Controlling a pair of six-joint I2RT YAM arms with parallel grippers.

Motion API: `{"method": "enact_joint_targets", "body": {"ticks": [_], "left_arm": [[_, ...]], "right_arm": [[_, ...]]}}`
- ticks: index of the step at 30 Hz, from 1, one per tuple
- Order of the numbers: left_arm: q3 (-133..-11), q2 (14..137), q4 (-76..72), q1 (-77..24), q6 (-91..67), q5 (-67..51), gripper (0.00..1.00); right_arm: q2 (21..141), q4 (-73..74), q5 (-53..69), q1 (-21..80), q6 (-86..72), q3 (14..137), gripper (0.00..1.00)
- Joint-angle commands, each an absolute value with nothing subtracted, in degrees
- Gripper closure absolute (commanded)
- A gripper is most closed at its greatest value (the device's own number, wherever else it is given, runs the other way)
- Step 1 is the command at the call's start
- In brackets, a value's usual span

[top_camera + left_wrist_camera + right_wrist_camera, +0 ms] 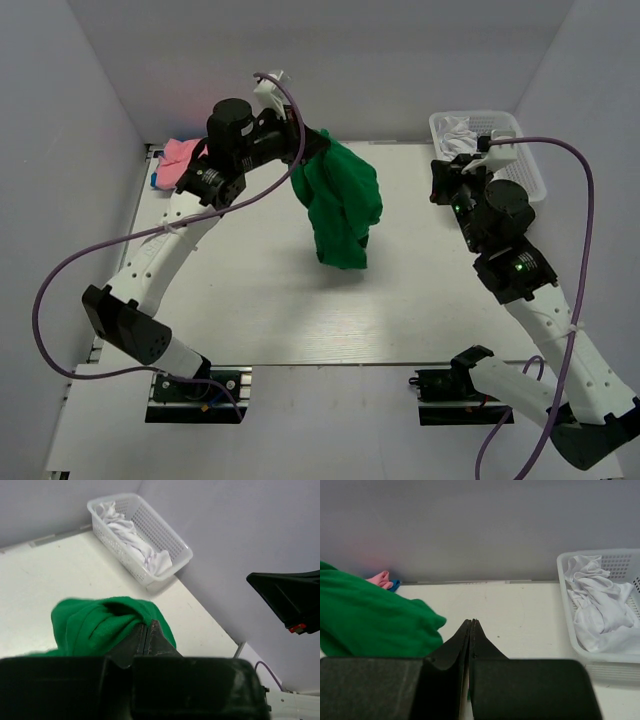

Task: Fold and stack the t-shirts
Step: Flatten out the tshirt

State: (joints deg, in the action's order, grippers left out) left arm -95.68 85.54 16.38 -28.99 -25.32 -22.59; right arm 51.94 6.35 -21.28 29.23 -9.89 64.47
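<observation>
No text, label, brand or number legible in any view.
Basket (533, 165): plain white mesh, unmarked.
Green t-shirt (342, 205), left of the basket: plain cloth, no print showing.
Small red mark (296, 628) on a black arm part (287, 597), right of the basket in the left wrist view (too small to read).

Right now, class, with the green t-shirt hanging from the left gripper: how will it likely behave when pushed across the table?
Probably floppy: the green t-shirt hangs in loose folds from the left gripper. Likely light, since one pinched spot holds it up. Pushed on the table, it would probably bunch rather than slide.
</observation>
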Motion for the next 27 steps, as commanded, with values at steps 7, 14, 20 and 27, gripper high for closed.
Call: {"method": "enact_joint_targets", "body": {"ticks": [7,14,20,27], "left_arm": [[-102.5,84.3,12.8,-29.7,-26.0,-32.3,1.00],[-110.0,82.3,10.8,-29.7,-24.7,-42.8,1.00],[-116.1,82.3,12.6,-29.7,-24.7,-49.8,1.00],[-102.1,78.9,9.2,-29.7,-24.7,-37.7,1.00]], "right_arm": [[52.8,4.9,-22.4,29.1,-10.1,63.4,1.00],[52.4,4.0,-22.8,29.2,-10.1,62.5,1.00],[50.8,3.9,-22.9,29.0,-10.4,61.3,1.00],[49.1,5.4,-24.0,29.1,-10.1,60.0,1.00]]}}
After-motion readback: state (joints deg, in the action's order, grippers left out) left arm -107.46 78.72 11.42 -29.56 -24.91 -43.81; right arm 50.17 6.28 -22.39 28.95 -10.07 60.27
